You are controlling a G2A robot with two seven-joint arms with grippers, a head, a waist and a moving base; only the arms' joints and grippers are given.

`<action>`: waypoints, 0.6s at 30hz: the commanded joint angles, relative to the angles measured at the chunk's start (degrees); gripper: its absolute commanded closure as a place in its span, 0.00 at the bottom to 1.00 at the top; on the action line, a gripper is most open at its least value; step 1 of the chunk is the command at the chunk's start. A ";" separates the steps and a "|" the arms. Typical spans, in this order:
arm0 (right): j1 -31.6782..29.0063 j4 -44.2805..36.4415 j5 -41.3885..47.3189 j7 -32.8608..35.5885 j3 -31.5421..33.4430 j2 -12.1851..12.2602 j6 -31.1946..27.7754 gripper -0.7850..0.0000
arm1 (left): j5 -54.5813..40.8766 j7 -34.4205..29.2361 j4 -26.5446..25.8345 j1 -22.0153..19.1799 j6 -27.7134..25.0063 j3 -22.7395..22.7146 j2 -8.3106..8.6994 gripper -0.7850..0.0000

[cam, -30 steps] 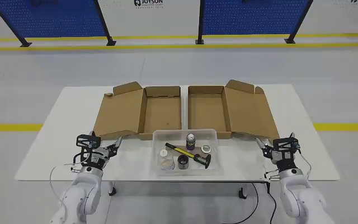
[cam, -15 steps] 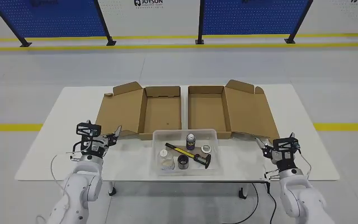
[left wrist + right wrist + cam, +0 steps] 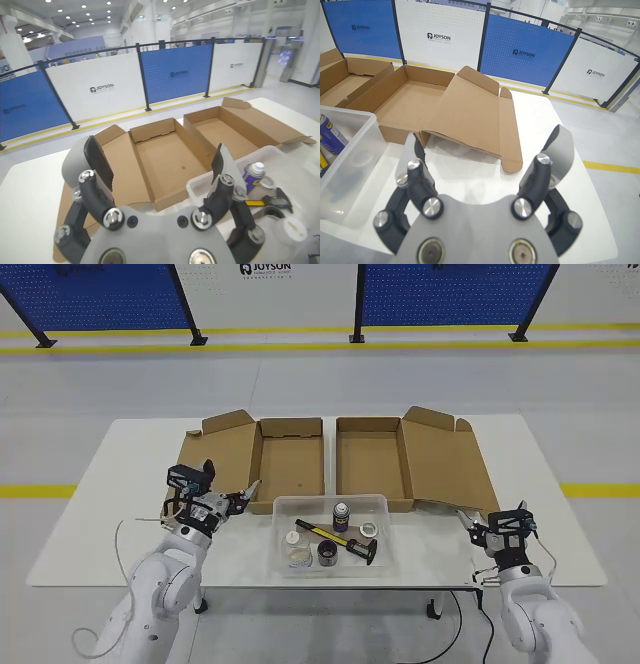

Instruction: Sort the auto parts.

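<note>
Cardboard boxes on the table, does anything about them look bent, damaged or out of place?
On the right-hand cardboard box, the opened lid does not lie flat: its near edge looks bent and lifts off the white table, casting a shadow underneath.

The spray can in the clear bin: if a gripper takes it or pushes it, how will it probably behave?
The spray can looks tall and narrow, seemingly upright in the clear bin, so a push near its cap would likely tip it. Its round, glossy body may slip in a grasp and roll once down. It looks rigid, not floppy.
</note>
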 commanded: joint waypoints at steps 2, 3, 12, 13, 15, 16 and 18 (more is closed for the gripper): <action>0.00 0.00 0.00 0.00 0.00 0.00 0.00 0.00 | -0.84 -0.78 -1.52 0.33 -6.35 -0.07 0.31 0.00; 0.00 0.00 0.00 0.00 0.00 0.00 0.00 0.00 | -0.54 -1.14 -1.94 0.57 -7.98 -0.10 0.43 0.00; 0.00 0.00 0.00 0.00 0.00 0.00 0.00 0.00 | 1.07 -2.99 -3.36 3.74 -16.07 0.52 1.09 0.00; 0.00 0.00 0.00 0.00 0.00 0.00 0.00 0.00 | 0.77 -3.02 -3.41 4.06 -16.47 0.54 1.12 0.00; 0.00 0.00 0.00 0.00 0.00 0.00 0.00 0.00 | 0.02 -3.61 -3.57 4.70 -17.18 0.65 1.19 0.00; 0.00 0.00 0.00 0.00 0.00 0.00 0.00 0.00 | -0.21 -4.08 -3.72 4.98 -17.70 0.73 1.24 0.00; 0.00 0.00 0.00 0.00 0.00 0.00 0.00 0.00 | -0.03 -4.89 -4.07 5.49 -18.42 1.02 1.33 0.00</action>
